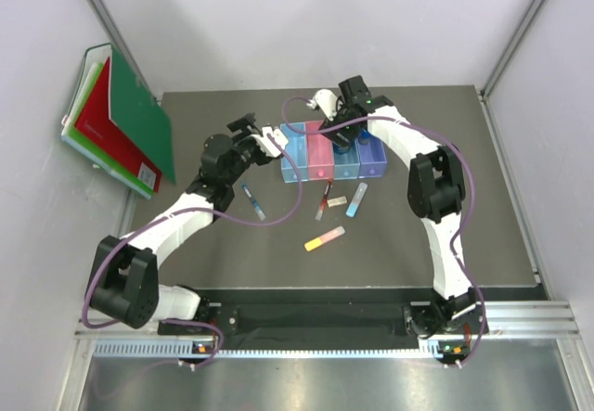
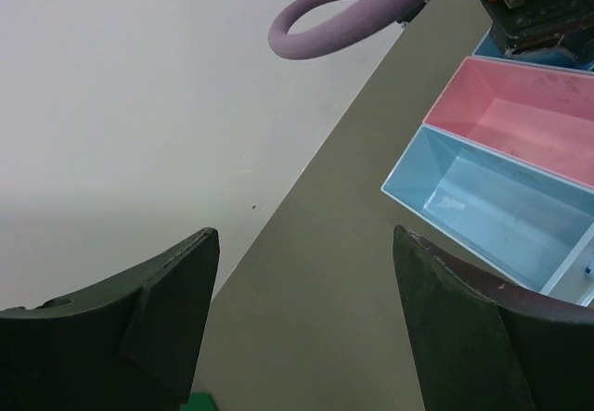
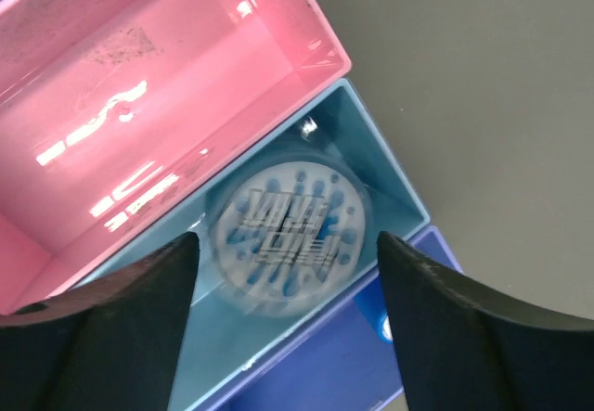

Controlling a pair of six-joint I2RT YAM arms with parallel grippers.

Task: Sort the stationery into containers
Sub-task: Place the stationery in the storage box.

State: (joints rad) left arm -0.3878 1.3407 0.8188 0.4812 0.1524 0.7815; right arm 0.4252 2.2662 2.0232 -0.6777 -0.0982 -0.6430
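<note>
The containers (image 1: 334, 157) are a row of four joined bins at the back of the mat: light blue, pink, blue and violet-blue. My right gripper (image 3: 286, 240) hangs open over the blue bin (image 3: 390, 188). The round blue tin (image 3: 286, 235) lies blurred inside that bin, clear of both fingers. My left gripper (image 2: 304, 237) is open and holds nothing, just left of the light-blue bin (image 2: 483, 209) and the pink bin (image 2: 534, 114). On the mat lie the blue pen (image 1: 252, 200), red-black pen (image 1: 324, 199), beige eraser (image 1: 337, 200), light-blue stick (image 1: 356, 199) and yellow-pink stick (image 1: 324, 238).
Green and red folders (image 1: 116, 123) lean against the left wall beyond the mat's edge. A purple cable (image 2: 343, 21) loops above the back of the mat by the bins. White walls close in the back and both sides.
</note>
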